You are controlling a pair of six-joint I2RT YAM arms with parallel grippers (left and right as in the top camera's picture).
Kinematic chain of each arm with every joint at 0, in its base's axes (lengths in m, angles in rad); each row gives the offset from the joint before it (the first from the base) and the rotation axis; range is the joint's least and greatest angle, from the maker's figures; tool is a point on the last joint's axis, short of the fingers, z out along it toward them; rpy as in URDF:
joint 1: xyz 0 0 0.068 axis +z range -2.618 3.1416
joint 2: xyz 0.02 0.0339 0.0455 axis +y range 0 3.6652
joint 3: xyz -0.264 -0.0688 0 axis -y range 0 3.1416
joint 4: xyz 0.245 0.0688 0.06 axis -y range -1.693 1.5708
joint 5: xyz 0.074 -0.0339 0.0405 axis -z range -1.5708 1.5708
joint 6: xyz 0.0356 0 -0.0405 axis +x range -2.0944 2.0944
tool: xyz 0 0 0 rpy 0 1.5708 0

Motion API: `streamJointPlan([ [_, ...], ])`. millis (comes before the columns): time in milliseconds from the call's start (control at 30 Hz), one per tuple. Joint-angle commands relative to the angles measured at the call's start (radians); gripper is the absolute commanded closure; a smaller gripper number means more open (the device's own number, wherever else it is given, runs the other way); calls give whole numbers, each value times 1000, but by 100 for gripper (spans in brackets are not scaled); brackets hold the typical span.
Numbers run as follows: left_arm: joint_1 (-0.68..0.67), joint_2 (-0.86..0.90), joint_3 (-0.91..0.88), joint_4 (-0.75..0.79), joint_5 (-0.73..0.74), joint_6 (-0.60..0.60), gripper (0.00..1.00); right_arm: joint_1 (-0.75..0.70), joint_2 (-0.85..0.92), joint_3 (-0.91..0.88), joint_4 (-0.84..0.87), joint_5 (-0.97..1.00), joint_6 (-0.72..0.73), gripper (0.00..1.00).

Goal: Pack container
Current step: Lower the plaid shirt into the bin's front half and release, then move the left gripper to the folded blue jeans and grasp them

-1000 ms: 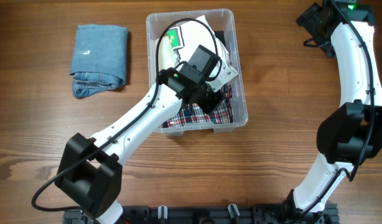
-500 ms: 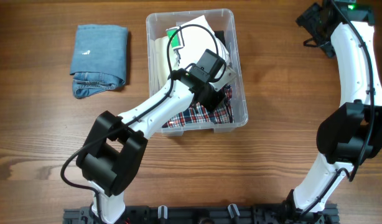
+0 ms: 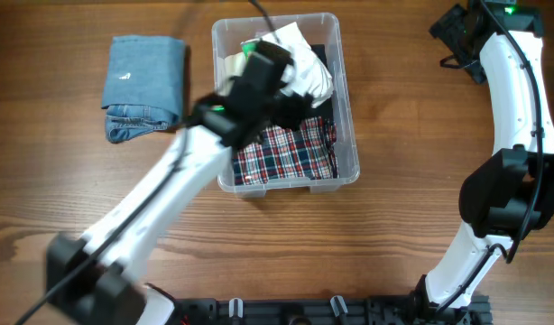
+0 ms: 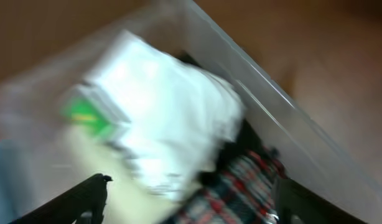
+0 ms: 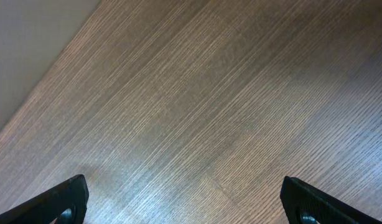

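The clear container stands at the back middle of the table. Inside lie a red plaid cloth, a white garment with a green tag, and a cream piece. My left gripper hovers over the bin, blurred by motion. In the left wrist view it is open, nothing between its fingers, above the white garment and plaid cloth; the container wall runs diagonally. My right gripper is far right at the back, open over bare wood.
Folded blue jeans lie on the table left of the container. The right arm curves along the table's right side. Wooden tabletop fills the right wrist view.
The left gripper opened and let go of the plaid cloth, which now rests in the bin. The left arm swung up and leftward, uncovering the plaid cloth. The right arm stayed still.
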Motion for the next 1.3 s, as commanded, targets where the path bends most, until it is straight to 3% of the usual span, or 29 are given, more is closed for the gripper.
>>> streamJointPlan([
  [0, 119, -108, 15, -10, -79, -27, 6, 3, 14, -2, 0, -6, 10, 0],
  [33, 161, -122, 15, -20, -79, -27, 0, 3, 14, -2, 0, -6, 11, 0],
  [100, 251, -122, 15, -35, -79, -28, 0, 3, 14, -2, 0, -6, 11, 0],
  [233, 421, -30, 15, -38, -77, -27, 8, 3, 14, -2, 0, -6, 10, 0],
  [367, 510, 137, 15, 18, -74, 39, 7, 3, 14, -2, 0, -6, 11, 0],
  [733, 542, 394, 15, 131, -79, 60, 11, 3, 14, -2, 0, -6, 11, 0],
  [1267, 542, 475, 15, 141, -134, 119, 16, 3, 14, -2, 0, -6, 11, 0],
])
